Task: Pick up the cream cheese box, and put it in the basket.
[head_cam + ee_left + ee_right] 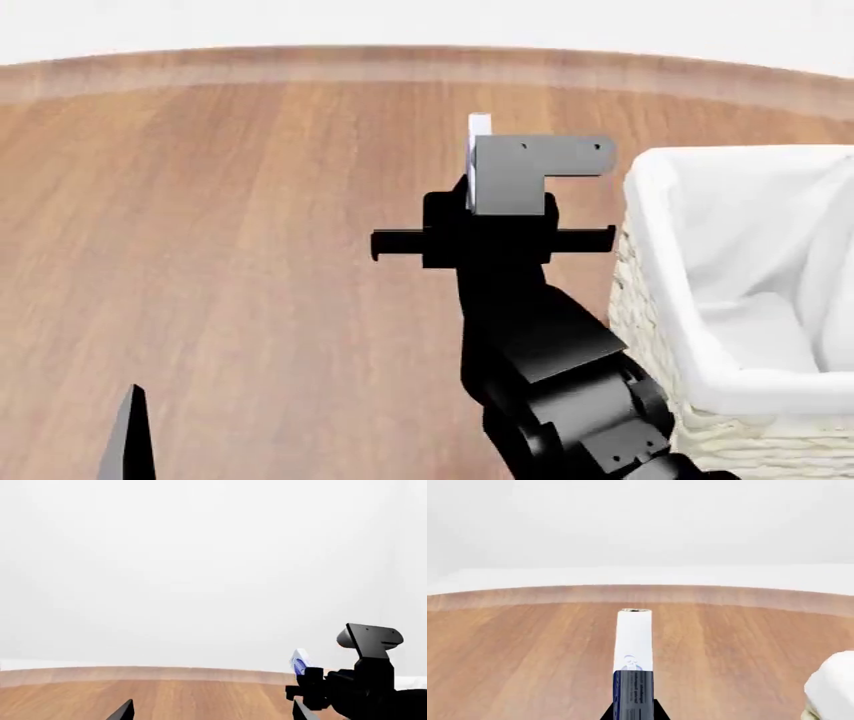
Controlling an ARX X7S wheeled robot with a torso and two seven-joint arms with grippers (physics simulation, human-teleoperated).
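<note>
Fingers point(652, 711) on cream cheese box point(634, 645), print unreadable

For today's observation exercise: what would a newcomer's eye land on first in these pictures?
First, the black right gripper mid-scene, shut on the thin white cream cheese box and holding it above the wooden table. Next, the cream wicker basket with its white liner, just right of that arm.
</note>
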